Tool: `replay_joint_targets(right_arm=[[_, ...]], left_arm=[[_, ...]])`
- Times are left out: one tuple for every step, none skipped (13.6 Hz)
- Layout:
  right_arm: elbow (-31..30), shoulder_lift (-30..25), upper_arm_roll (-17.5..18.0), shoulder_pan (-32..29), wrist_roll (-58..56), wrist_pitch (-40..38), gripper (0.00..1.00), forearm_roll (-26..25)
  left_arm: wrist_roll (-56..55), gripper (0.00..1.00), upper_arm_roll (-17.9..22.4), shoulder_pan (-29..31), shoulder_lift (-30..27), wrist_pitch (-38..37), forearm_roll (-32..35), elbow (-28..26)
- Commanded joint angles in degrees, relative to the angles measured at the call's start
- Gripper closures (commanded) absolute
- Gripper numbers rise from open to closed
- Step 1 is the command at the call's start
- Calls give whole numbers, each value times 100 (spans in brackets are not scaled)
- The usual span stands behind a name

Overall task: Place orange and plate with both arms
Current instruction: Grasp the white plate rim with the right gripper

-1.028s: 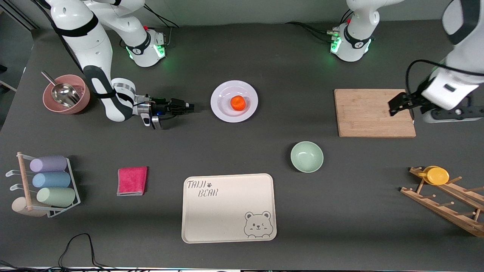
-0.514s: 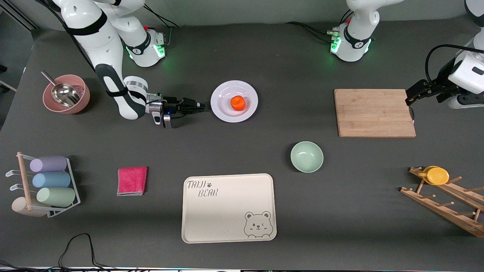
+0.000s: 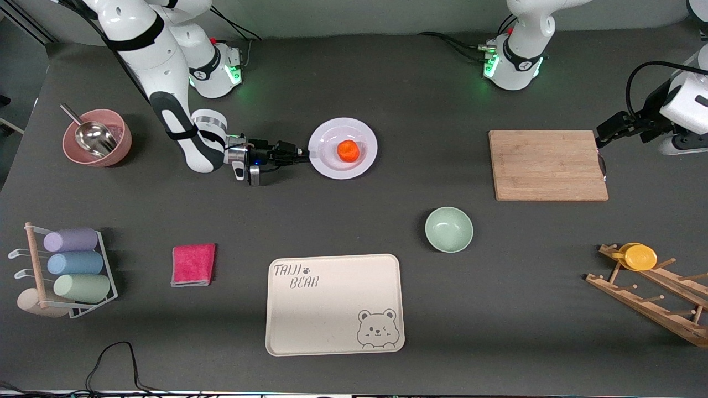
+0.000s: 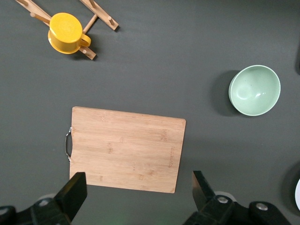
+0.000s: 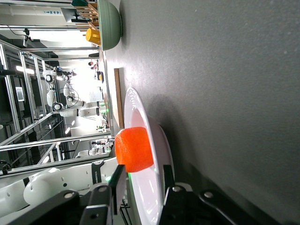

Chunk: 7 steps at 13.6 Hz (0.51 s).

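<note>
The white plate (image 3: pixel 331 165) lies in the middle of the table, nearer the robots' bases, with the orange (image 3: pixel 348 150) on it. My right gripper (image 3: pixel 305 156) lies low and level at the plate's rim on the right arm's end. It is open. In the right wrist view its fingers (image 5: pixel 117 180) straddle the rim of the plate (image 5: pixel 151 199), one above and one below, close to the orange (image 5: pixel 135 149). My left gripper (image 3: pixel 600 135) is open and empty, up over the left arm's end of the wooden cutting board (image 3: pixel 547 165). The left wrist view shows the gripper (image 4: pixel 138 185) and the board (image 4: pixel 124 147).
A pale-green bowl (image 3: pixel 448 229) and a cream bear tray (image 3: pixel 334 304) lie nearer the front camera. A pink bowl with a metal scoop (image 3: pixel 97 138), a pink cloth (image 3: pixel 193 265) and a cup rack (image 3: pixel 66 271) are at the right arm's end. A wooden rack with a yellow mug (image 3: pixel 641 257) is at the left arm's end.
My right gripper has slid along the table to the plate, and its fingers now straddle the rim. My left gripper has drawn back off the cutting board toward the table's end.
</note>
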Motion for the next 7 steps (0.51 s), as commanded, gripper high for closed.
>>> replay_joint_targets(right_arm=[[89, 227, 126, 24, -310, 85, 61, 243], [89, 227, 134, 16, -353, 137, 61, 243], [89, 236, 143, 24, -371, 181, 61, 252], [98, 236, 213, 25, -371, 191, 61, 252], [89, 236, 248, 25, -371, 191, 61, 269], [89, 236, 275, 25, -380, 199, 62, 339], [98, 236, 353, 25, -380, 234, 62, 409]], left_arm=[[137, 0, 302, -64, -391, 27, -91, -154], [128, 0, 285, -73, -392, 80, -13, -154], [128, 0, 241, -73, -401, 89, 23, -146], [128, 0, 215, -82, -401, 54, 110, -128], [111, 0, 75, -73, -401, 10, 207, -137], [58, 0, 22, -65, -392, -34, 225, -145], [58, 0, 21, -73, -366, -43, 226, -154]])
